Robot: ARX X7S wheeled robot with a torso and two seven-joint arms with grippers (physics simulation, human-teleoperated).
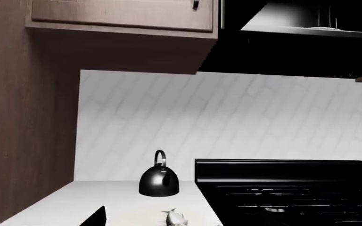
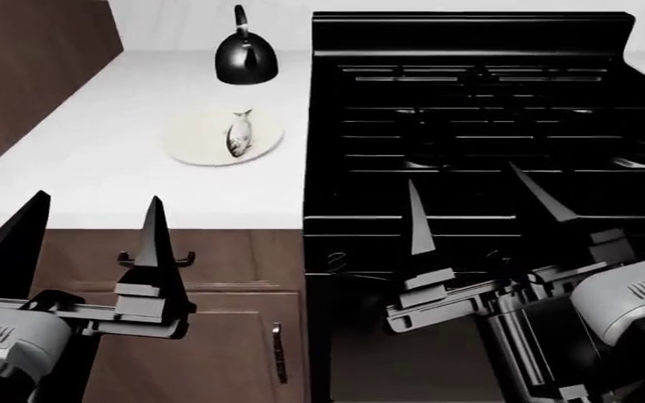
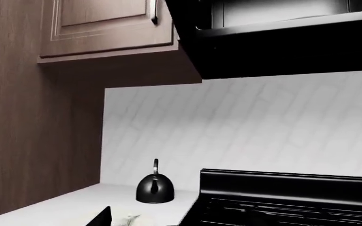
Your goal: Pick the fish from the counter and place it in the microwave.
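My left gripper (image 2: 81,222) is wide open: its two dark pointed fingers stand far apart and nothing is between them. It hangs in front of the brown cabinets (image 2: 222,336), below the front edge of the counter (image 2: 98,159), and it touches nothing. My right gripper (image 2: 479,210) is also wide open and empty. It is in front of the black stove (image 2: 469,101), and its fingers point up toward the burners.

The fish (image 2: 238,133) lies on a round cream plate (image 2: 194,143) on the white counter, just beside the left edge of the stove. It is slim and silvery-grey with a darker back, and its tail points toward the back wall. It is well apart from both of my grippers. A black kettle (image 2: 244,54) stands behind the plate, near the wall.

In the left wrist view I see only one end of the fish (image 1: 176,217) at the edge of the picture, with the kettle (image 1: 159,179) behind it. Above the stove there is a dark opening (image 1: 307,23) next to a wooden wall cabinet (image 1: 124,16); I cannot tell for sure that this is the microwave.
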